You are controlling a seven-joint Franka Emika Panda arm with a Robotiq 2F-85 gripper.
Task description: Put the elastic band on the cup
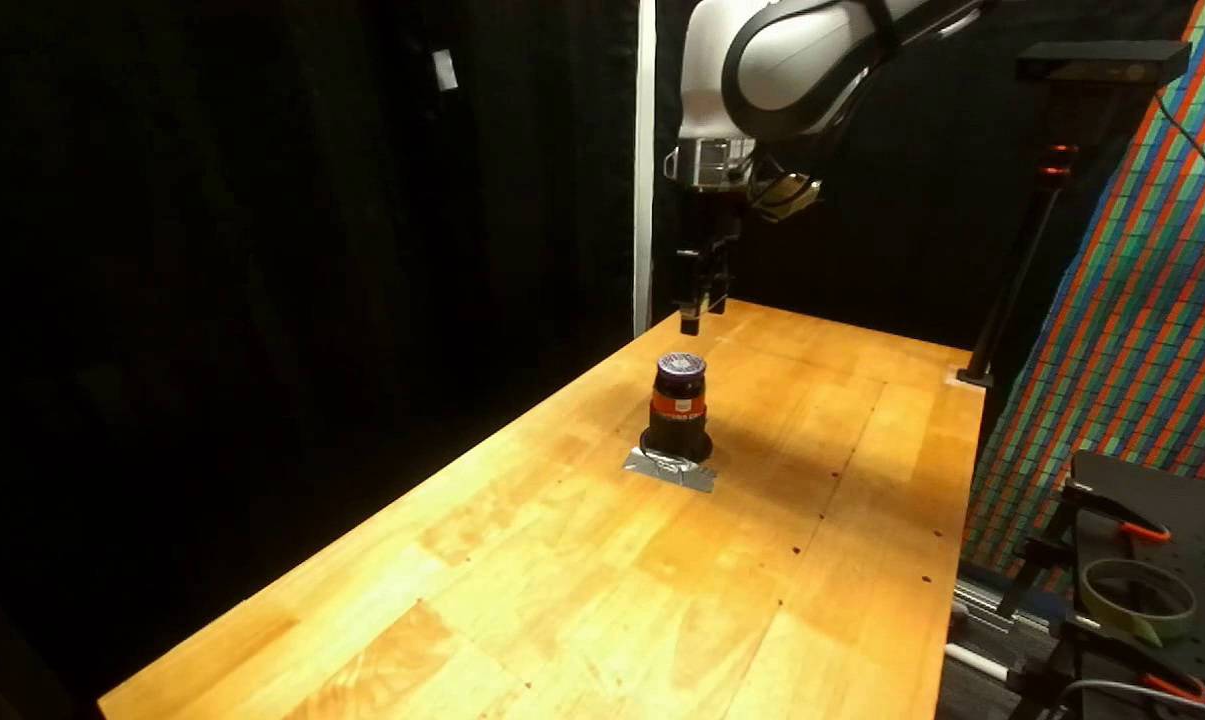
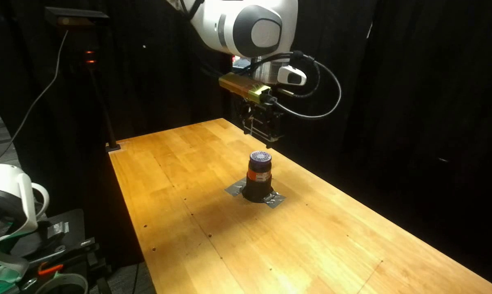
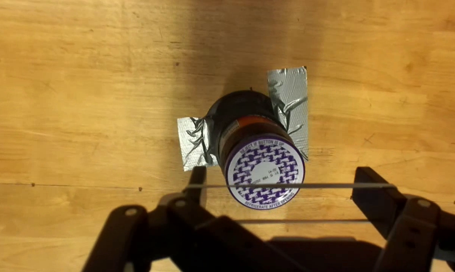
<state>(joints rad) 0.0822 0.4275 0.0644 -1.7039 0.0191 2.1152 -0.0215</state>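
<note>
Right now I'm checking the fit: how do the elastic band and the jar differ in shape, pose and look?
Shape: the elastic band is a thin loop; the jar is a thick cylinder.
Pose: the band is stretched across the open gripper; the jar stands upright below.
Look: the band is plain; the jar has an orange label and a purple and white lid.
Both show in the wrist view.

The jar lid (image 3: 266,172) reads "REFRIGERATE AFTER OPENING".
</note>
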